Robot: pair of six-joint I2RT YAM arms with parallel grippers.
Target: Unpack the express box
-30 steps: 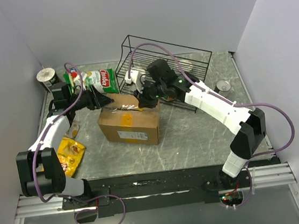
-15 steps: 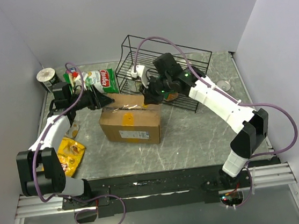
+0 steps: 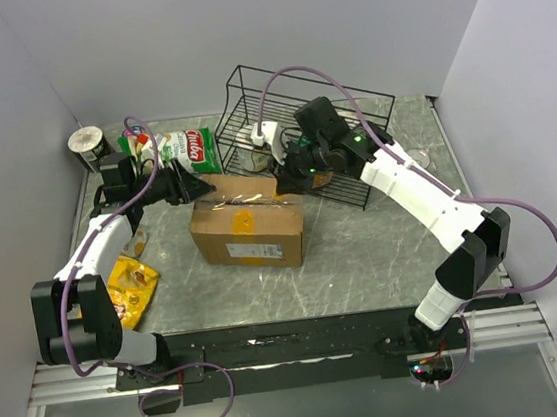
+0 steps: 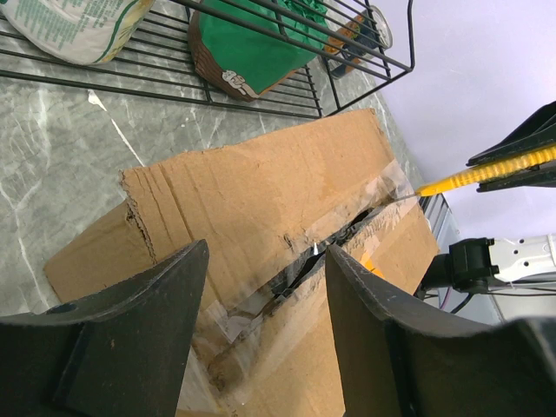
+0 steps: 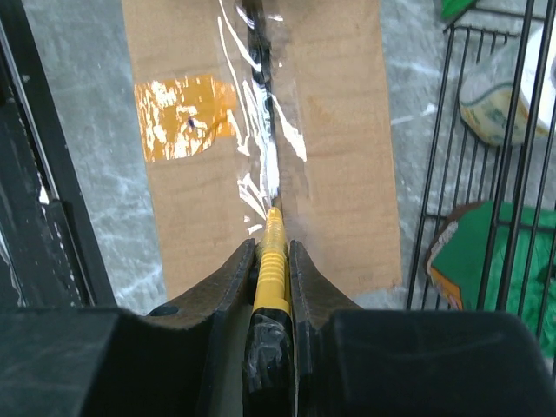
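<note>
The express box (image 3: 249,234) sits mid-desk (image 3: 364,249) right under the right tool (image 5: 270,265), which is clamped on a yellow box cutter (image 5: 274,228) whose tip meets the clear tape (image 5: 261,130) on the flap seam. To slit it well, I'd draw the blade straight along that seam, shallow enough to spare the contents, with the box braced. The right arm reaches in from the wire basket (image 3: 347,100) side, wrist pitched down; the left arm stretches low, and the left tool (image 4: 265,269) is spread wide at the box's opposite end.
</note>
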